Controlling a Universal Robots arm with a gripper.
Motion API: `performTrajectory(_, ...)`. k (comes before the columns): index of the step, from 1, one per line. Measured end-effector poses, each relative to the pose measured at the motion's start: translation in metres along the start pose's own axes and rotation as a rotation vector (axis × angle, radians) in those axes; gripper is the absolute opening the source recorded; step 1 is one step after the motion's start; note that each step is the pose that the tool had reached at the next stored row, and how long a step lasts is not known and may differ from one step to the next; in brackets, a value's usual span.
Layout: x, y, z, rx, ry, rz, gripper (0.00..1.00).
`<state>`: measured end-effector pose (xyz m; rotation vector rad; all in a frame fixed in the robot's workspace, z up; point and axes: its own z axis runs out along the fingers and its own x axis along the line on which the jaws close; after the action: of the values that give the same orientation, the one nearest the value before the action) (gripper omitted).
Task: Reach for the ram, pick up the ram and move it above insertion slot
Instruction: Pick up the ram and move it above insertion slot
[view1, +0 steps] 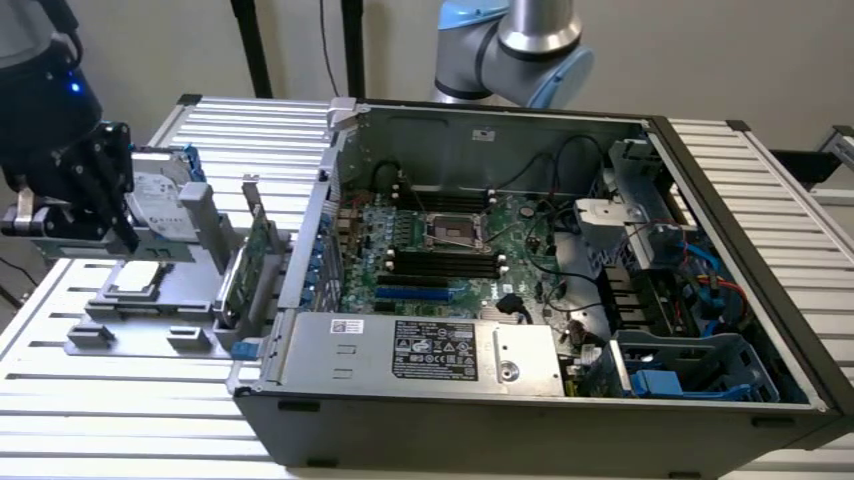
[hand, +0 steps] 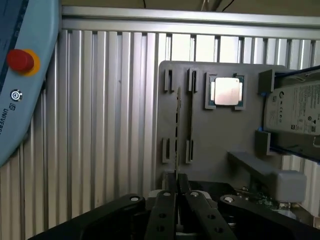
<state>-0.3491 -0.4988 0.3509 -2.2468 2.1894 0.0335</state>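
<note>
Ribbed aluminium desk (hand: 110, 125) carried a grey fixture (hand: 230, 130); the ram (hand: 177, 125) was held on edge between the fingers of the hand (hand: 176, 179). The hand was closed on it. It would do best carrying the ram to above the insertion slot.

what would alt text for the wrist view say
The gripper hangs over a grey holder plate, holding the ram, lifted out of its slots. A processor chip and a hard drive sit on the same plate, on a ribbed metal table.
</note>
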Motion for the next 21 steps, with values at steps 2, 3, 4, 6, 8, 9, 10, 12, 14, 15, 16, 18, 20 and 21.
performTrajectory(2, 0.000, -0.0082, -0.0079, -0.0002, 0.0000, 0.000, 0.13)
performTrajectory(3, -0.001, -0.0119, -0.0108, -0.0003, 0.0001, 0.000, 0.13)
performTrajectory(4, -0.001, -0.0154, -0.0132, -0.0003, 0.0000, 0.000, 0.13)
performTrajectory(6, -0.002, -0.0223, -0.0180, -0.0004, 0.0001, 0.000, 0.13)
performTrajectory(8, -0.002, -0.0293, -0.0223, -0.0003, 0.0000, 0.000, 0.13)
performTrajectory(9, -0.003, -0.0327, -0.0242, -0.0002, -0.0001, 0.000, 0.13)
performTrajectory(10, -0.003, -0.0360, -0.0260, -0.0003, -0.0002, 0.000, 0.13)
performTrajectory(12, -0.004, -0.0428, -0.0292, -0.0003, -0.0005, 0.000, 0.13)
performTrajectory(14, -0.004, -0.0497, -0.0321, -0.0003, -0.0008, 0.000, 0.13)
performTrajectory(15, -0.005, -0.0533, -0.0334, -0.0003, -0.0011, 0.000, 0.13)
performTrajectory(16, -0.005, -0.0568, -0.0345, -0.0003, -0.0013, 0.000, 0.13)
performTrajectory(18, -0.006, -0.0643, -0.0361, -0.0002, -0.0021, 0.000, 0.13)
performTrajectory(20, -0.006, -0.0728, -0.0370, -0.0002, -0.0032, 0.000, 0.13)
performTrajectory(21, -0.006, -0.0769, -0.0372, -0.0002, -0.0039, 0.000, 0.13)
